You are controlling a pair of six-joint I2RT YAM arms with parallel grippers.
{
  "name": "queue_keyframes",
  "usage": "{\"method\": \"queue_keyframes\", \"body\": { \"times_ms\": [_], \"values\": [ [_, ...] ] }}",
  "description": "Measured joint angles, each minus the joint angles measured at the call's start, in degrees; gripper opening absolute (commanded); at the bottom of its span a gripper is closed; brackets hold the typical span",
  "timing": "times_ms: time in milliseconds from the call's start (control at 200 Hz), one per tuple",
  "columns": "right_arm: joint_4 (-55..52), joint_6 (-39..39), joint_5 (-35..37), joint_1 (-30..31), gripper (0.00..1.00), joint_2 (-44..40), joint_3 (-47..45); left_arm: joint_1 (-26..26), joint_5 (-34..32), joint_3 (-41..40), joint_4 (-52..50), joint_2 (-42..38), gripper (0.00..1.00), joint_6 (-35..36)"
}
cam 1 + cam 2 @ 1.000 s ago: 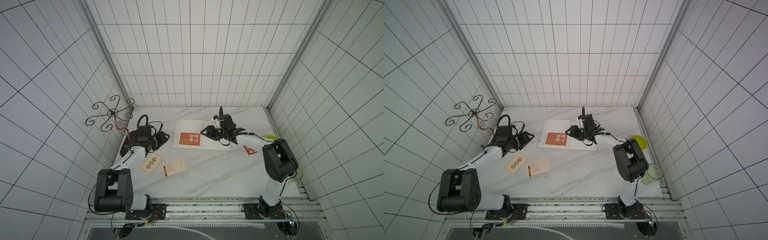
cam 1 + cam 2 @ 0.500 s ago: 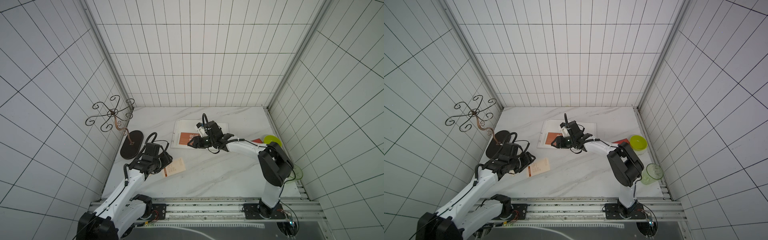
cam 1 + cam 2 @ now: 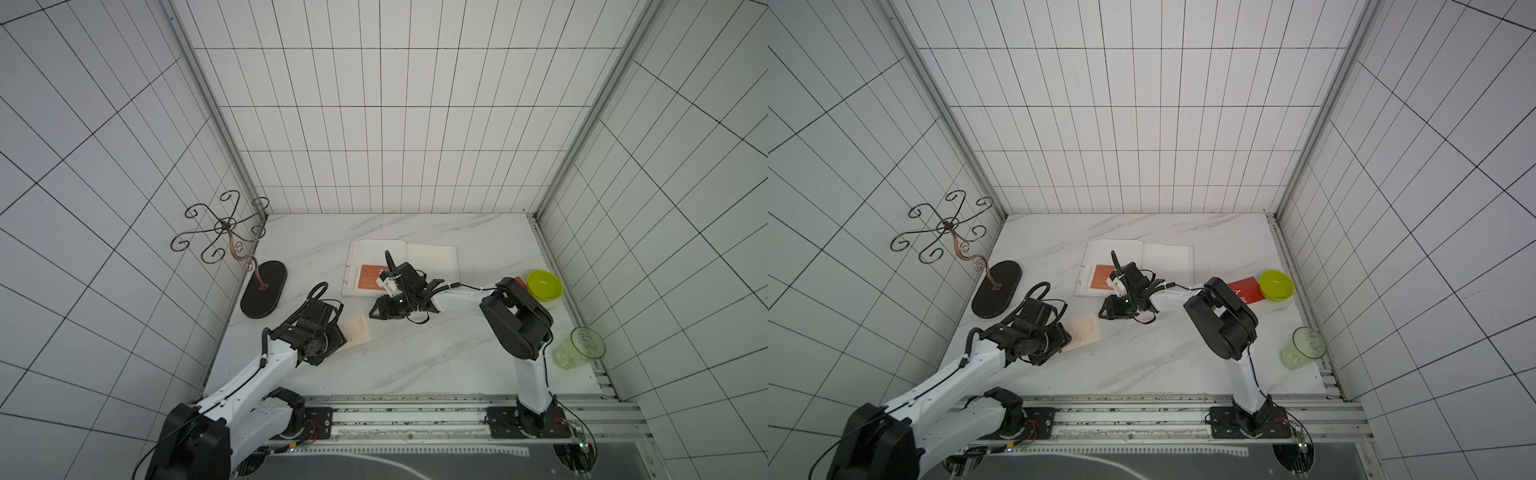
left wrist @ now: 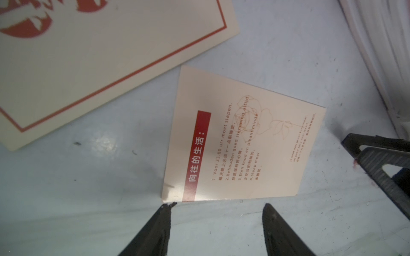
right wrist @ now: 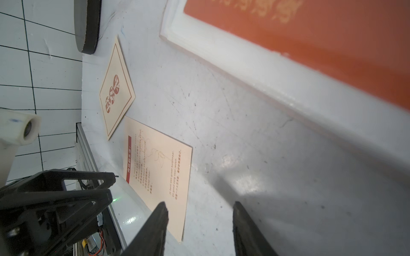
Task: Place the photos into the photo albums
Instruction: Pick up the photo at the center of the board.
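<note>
Swings left end effector (image 4: 217, 206) down to cream rose card (image 4: 241, 141), on tabletop (image 3: 415, 365) below centre in both top views; jaws spread, empty, tips at card edge. Pulls right end effector (image 5: 199, 204) off album (image 3: 432, 259), likewise released. Leaves orange card (image 3: 368, 276) on album page; cream card likely next.

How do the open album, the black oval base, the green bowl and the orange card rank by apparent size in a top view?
1. open album
2. black oval base
3. green bowl and orange card: they look about alike. The right arm hides part of the card, so they stay unranked.
</note>
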Motion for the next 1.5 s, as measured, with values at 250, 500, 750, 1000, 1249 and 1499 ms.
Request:
{"method": "queue_keyframes", "body": {
  "times_ms": [250,500,750,1000,1249,1499],
  "values": [
    [0.0,0.0,-0.1,0.2,0.48,1.3,2.5,0.0,0.1,-1.9,3.6,1.6,0.66,0.0],
    [0.0,0.0,-0.3,0.5,0.48,3.5,4.8,0.0,0.1,-1.9,2.8,0.7,0.66,0.2],
    [-0.1,0.1,-0.3,0.5,0.48,4.0,5.4,0.0,1.0,2.4,1.8,-1.8,0.66,2.2],
    [0.0,0.5,-0.4,0.5,0.48,4.0,5.4,0.0,1.7,-1.0,5.1,2.7,0.66,2.5],
    [0.4,1.1,-1.8,0.5,0.48,4.5,5.5,1.4,3.1,-4.0,12.5,2.8,0.66,2.0],
    [3.4,3.4,-4.3,0.4,0.47,5.6,5.5,3.0,4.9,-5.1,14.9,2.3,0.66,1.9]
  ]
}}
